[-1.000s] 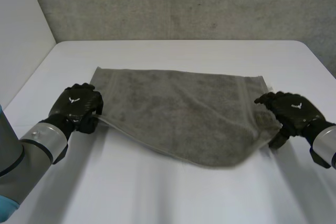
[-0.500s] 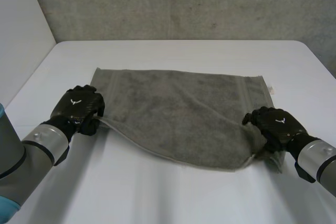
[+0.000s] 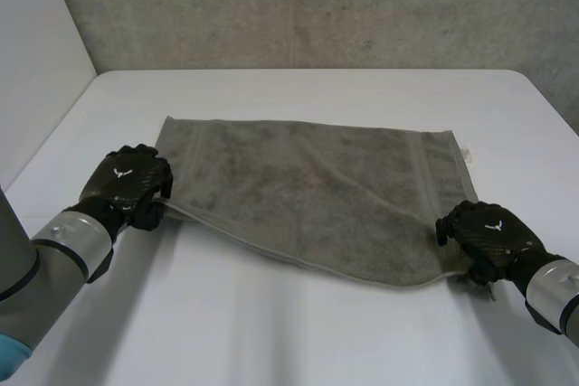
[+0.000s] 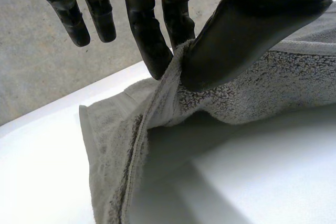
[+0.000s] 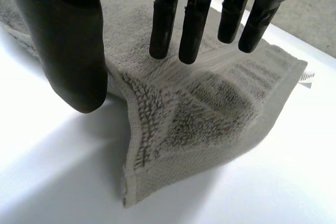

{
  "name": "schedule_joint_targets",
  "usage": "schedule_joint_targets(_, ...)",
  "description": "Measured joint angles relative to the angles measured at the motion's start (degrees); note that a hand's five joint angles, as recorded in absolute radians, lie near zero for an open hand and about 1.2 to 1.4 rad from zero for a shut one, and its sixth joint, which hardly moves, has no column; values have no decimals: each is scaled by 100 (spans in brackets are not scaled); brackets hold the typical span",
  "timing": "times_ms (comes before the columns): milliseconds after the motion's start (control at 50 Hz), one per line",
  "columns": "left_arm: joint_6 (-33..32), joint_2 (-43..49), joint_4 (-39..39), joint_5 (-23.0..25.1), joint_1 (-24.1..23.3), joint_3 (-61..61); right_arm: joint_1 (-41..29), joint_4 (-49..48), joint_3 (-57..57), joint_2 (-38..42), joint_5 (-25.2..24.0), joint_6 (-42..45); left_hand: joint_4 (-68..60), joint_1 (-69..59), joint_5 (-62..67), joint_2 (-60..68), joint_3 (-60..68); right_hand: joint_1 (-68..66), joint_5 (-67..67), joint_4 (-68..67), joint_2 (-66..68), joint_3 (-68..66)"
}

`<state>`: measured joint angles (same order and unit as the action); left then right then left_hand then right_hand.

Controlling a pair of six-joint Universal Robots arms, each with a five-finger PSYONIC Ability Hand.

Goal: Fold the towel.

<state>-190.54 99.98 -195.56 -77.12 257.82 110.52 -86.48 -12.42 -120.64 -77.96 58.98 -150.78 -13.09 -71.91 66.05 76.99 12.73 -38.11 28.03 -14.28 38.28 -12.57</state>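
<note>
A grey towel (image 3: 308, 196) lies spread on the white table (image 3: 298, 332). My left hand (image 3: 127, 183) is at its near left corner. There the thumb (image 4: 236, 30) and fingers pinch the towel's edge (image 4: 168, 82) and hold it a little above the table. My right hand (image 3: 488, 234) is at the near right corner. Its fingers (image 5: 165, 19) reach straight over the towel (image 5: 210, 108), and its thumb (image 5: 68, 40) stands apart, beside the raised hem. The hem ridge rises in the gap between them, unpinched.
A small white label (image 3: 468, 154) sticks out at the towel's far right corner (image 5: 306, 77). A grey wall (image 3: 298, 6) runs behind the table's far edge. A white wall stands to the left. Bare table lies in front of the towel.
My right hand has moved down the towel's right edge to the near right corner, its fingers drawing in somewhat. The sagging near edge now lies straighter. The left hand keeps its pinch.
</note>
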Motion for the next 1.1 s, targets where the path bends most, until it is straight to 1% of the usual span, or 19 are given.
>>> schedule_joint_targets(80,0,2,0,-1,17,-6,78,-11,-75,-7,-30,-1,0,0,0,0,0,-118,162,0,115,0)
schedule_joint_targets(120,0,5,0,-1,36,-8,122,-16,-98,-10,-62,-1,0,0,0,0,0,-596,603,0,606,0)
schedule_joint_targets(240,0,12,0,-7,102,-12,280,-12,-77,-99,-237,-6,0,0,0,0,0,-3430,3436,0,3327,0)
schedule_joint_targets(280,0,7,2,-10,122,-12,353,0,-10,-217,-301,-11,0,0,0,0,0,-3650,3777,0,3537,0)
schedule_joint_targets(420,0,-63,143,-6,134,1,639,251,339,-689,-546,-31,0,0,0,0,0,-3650,3786,0,3538,0)
schedule_joint_targets(520,0,-253,629,3,79,31,907,1090,791,-962,-1019,96,0,0,0,0,0,-3650,3786,0,3564,0)
schedule_joint_targets(740,6,-1171,1886,45,-124,255,1734,3030,1383,-1158,-1904,1321,0,0,0,0,0,-3650,3796,0,3562,0)
schedule_joint_targets(820,-9,-1503,2193,58,-148,247,1976,3475,1567,-1185,-2249,1571,0,0,0,0,0,-3650,3796,0,3562,0)
schedule_joint_targets(920,-33,-1664,2295,70,-98,-34,2068,3642,1872,-1155,-2542,1697,0,0,0,0,0,-3651,3796,0,3562,0)
schedule_joint_targets(960,-43,-1579,2285,74,-84,-224,2034,3635,2041,-1101,-2576,1704,0,0,0,0,0,-3651,3797,0,3562,0)
schedule_joint_targets(1020,-74,-1161,2266,72,-101,-619,1827,3585,2430,-803,-2516,1692,0,0,0,0,0,-3651,3797,0,3562,0)
schedule_joint_targets(1060,-89,-866,2263,70,-117,-843,1635,3557,2710,-531,-2402,1682,0,0,0,0,0,-3651,3797,0,3562,0)
schedule_joint_targets(1100,-109,-397,2268,66,-144,-1194,1336,3531,3115,-126,-2180,1672,0,0,0,0,0,-3651,3798,0,3562,0)
